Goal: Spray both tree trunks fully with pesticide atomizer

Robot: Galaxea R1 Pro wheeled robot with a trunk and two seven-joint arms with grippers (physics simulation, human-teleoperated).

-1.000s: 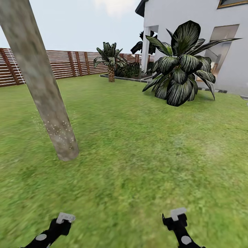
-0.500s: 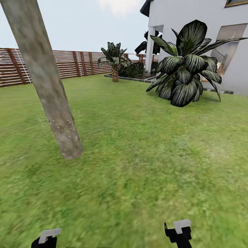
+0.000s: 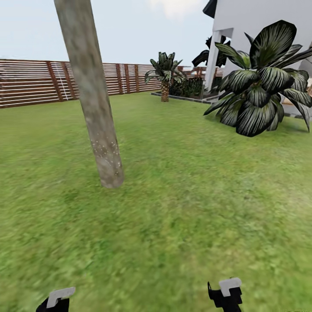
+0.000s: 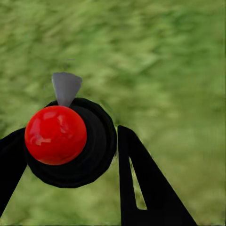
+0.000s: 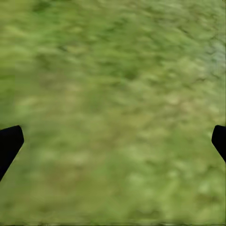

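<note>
The left gripper (image 4: pixel 70 155) is closed around the pesticide atomizer (image 4: pixel 70 141), a black round body with a red cap and a grey nozzle, held low over the grass (image 3: pixel 182 208). The right gripper (image 5: pixel 113 136) is spread wide and empty, its fingertips at the frame's sides. The atomizer looks rigid, light and smooth-walled, so it may slip; the judgement is that the grip belongs around the black body, clear of the nozzle. The tree trunk (image 3: pixel 93 104) stands on the lawn's left half, leaning, with white pesticide specks (image 3: pixel 106 149) only near its base; coverage looks partial. Against the earlier head frame, the trunk and the dark-leaved plant (image 3: pixel 260 93) sit further right and the fence (image 3: pixel 34 82) shows more: the camera has turned left, and the trunk appears farther off.
</note>
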